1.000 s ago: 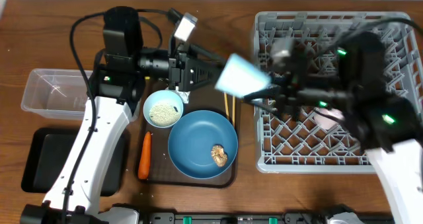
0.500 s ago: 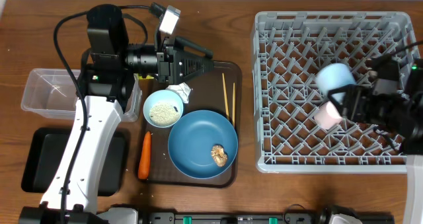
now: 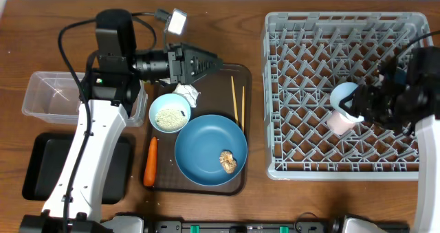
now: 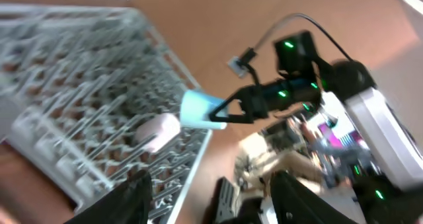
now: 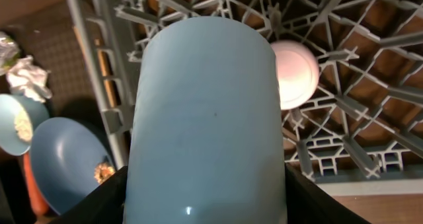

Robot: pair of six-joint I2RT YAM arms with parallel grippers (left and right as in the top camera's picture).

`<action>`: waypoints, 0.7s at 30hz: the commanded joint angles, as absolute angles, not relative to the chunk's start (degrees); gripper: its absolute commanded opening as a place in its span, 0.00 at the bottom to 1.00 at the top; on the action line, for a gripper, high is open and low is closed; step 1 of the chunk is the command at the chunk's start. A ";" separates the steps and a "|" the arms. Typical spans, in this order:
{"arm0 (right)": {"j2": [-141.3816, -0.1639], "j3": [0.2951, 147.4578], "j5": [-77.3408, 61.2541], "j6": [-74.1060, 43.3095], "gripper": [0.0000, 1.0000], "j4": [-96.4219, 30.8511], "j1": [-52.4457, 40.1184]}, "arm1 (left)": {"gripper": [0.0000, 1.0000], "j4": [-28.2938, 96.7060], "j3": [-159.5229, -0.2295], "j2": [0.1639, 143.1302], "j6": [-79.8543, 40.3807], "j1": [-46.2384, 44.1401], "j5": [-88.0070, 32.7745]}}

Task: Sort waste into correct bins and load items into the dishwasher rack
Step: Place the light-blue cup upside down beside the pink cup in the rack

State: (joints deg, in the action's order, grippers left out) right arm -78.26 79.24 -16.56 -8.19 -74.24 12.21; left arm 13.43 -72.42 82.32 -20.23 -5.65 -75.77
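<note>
- Overhead, the right gripper (image 3: 353,102) is clamped on a round light-blue cup (image 3: 342,94), one finger on each side of its body.
- The cup hangs over the right half of the large square grey plastic peg rack (image 3: 271,89), just beside a small pink cup (image 3: 338,121) that lies in the rack.
- The right wrist view is almost filled by the blue cup. The pink one shows behind it among the pegs.
- The left gripper (image 3: 206,62) points towards the rack, above the far edge of the dark-brown rectangular serving tray (image 3: 221,82). In its wrist view the fingers stand apart with nothing between them.
- On that tray sit a small pale bowl (image 3: 170,114) of white rice grains, a large round blue plate (image 3: 203,147) with a brownish food lump (image 3: 227,161) on it, a crumpled white tissue (image 3: 185,92) and a pair of thin wooden chopsticks (image 3: 238,102).
- A small orange carrot (image 3: 150,161) lies along the tray's left edge.
- Far left are a clear plastic rectangular tub (image 3: 48,95) and a shallow black rectangular tray (image 3: 38,168).
</note>
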 commanded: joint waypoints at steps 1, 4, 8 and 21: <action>-80.71 79.77 -15.64 -9.19 0.56 -73.58 10.15 | 0.59 18.02 -72.71 81.45 -17.28 -5.58 -62.89; -82.59 79.77 -15.62 -9.21 0.56 -73.28 8.05 | 0.59 23.81 -72.71 81.45 -16.16 -5.61 -54.65; -84.82 79.77 -12.03 -10.04 0.59 -73.32 4.32 | 0.59 29.85 -72.71 81.45 -14.06 -5.58 -47.42; -87.37 79.75 -8.34 -11.75 0.59 -74.52 2.63 | 0.59 33.39 -72.71 81.45 -11.35 -5.58 -45.32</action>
State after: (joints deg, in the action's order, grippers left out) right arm -86.96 79.24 -9.13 -10.66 -74.94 3.44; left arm 33.23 -72.42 82.32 -12.99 -5.67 -46.22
